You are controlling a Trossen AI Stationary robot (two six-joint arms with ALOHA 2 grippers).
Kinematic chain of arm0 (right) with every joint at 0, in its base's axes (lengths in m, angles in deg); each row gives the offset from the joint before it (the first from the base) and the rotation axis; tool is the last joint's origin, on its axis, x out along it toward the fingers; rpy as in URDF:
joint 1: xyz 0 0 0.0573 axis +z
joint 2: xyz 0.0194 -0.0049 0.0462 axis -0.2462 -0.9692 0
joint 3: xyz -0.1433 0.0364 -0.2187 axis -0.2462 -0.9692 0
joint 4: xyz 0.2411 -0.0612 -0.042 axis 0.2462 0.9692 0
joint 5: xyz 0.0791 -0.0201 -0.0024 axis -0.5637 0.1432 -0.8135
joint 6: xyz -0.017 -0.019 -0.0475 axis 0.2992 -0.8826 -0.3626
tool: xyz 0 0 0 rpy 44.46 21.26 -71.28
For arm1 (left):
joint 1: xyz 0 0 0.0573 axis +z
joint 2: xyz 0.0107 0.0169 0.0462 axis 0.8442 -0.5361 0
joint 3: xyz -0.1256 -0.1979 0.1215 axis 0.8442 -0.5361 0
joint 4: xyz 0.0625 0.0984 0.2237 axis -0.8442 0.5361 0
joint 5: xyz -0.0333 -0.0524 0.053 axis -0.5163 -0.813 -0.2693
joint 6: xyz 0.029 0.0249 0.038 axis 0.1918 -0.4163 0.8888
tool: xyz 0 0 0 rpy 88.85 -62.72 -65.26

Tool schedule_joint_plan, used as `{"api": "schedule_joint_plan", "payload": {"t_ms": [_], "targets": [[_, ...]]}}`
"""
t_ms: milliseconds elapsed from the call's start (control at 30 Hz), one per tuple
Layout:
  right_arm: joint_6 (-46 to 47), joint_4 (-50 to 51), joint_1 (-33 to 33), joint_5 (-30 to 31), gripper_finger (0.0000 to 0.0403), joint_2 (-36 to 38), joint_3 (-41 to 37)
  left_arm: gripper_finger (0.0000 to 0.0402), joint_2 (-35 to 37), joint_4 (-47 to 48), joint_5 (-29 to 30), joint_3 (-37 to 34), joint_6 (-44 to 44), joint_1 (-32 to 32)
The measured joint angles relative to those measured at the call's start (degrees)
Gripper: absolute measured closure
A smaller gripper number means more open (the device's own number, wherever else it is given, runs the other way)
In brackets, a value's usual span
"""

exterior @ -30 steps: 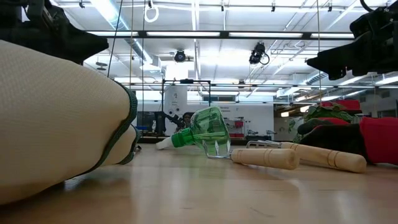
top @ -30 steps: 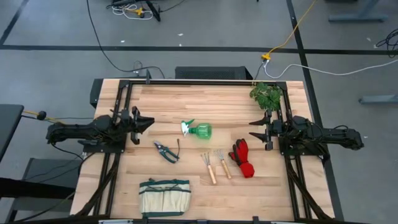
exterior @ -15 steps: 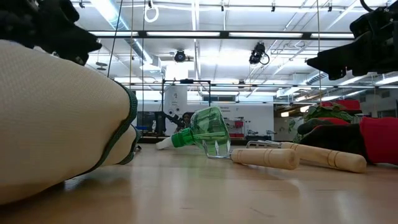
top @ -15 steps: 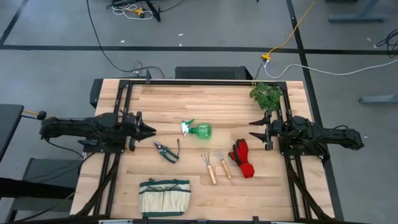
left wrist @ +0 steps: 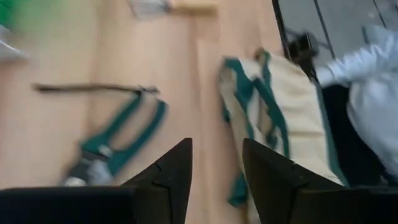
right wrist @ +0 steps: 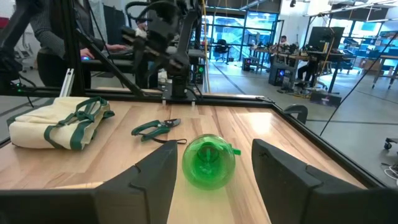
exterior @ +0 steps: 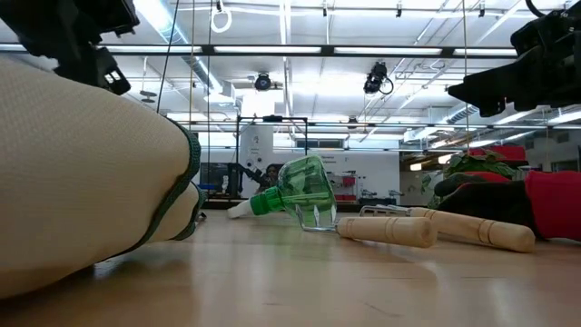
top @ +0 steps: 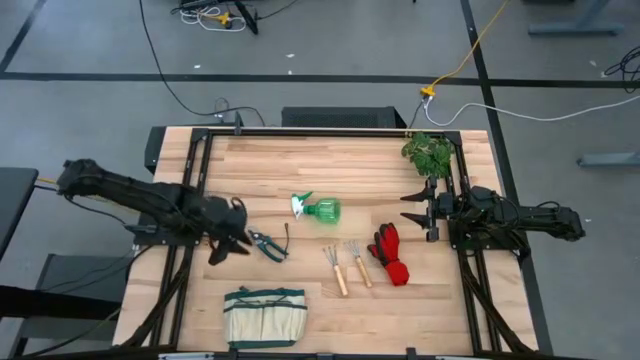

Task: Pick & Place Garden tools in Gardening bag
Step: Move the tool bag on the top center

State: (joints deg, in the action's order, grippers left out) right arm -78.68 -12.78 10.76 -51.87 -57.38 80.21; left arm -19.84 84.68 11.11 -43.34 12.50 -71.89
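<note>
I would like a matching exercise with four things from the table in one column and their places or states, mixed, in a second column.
Things:
1. spray bottle
2. pruning shears
3. gardening bag
4. gloves

Places or states:
A. at the near table edge, flat
B. right beside the left tool
C. lying on its side, mid-table
D. closest to the right tool

Pairs: 1-C, 2-B, 3-A, 4-D
</note>
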Motion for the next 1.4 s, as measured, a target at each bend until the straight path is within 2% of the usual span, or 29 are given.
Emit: {"api": "schedule_joint_plan", "payload": {"t_ms": [267,567,1033,1400], "targets": [[0.00,0.04,0.00,0.00,0.0195,0.00,-0.02,0.0268,-11.03,0.05,-1.78,2.88,-8.48,-8.11],[0.00,0.05,0.00,0.01,0.0195,-0.01,-0.01,0.0268,-17.68,-1.77,-2.23,3.07,-16.53,-13.43],[0.00,0.09,0.00,0.00,0.0195,0.00,-0.02,0.0268,-23.86,-6.26,-2.35,3.09,-19.81,-15.58],[0.00,0.08,0.00,0.01,0.0195,0.00,-0.01,0.0268,-29.06,-7.66,-6.70,3.09,-19.88,-15.50]]}}
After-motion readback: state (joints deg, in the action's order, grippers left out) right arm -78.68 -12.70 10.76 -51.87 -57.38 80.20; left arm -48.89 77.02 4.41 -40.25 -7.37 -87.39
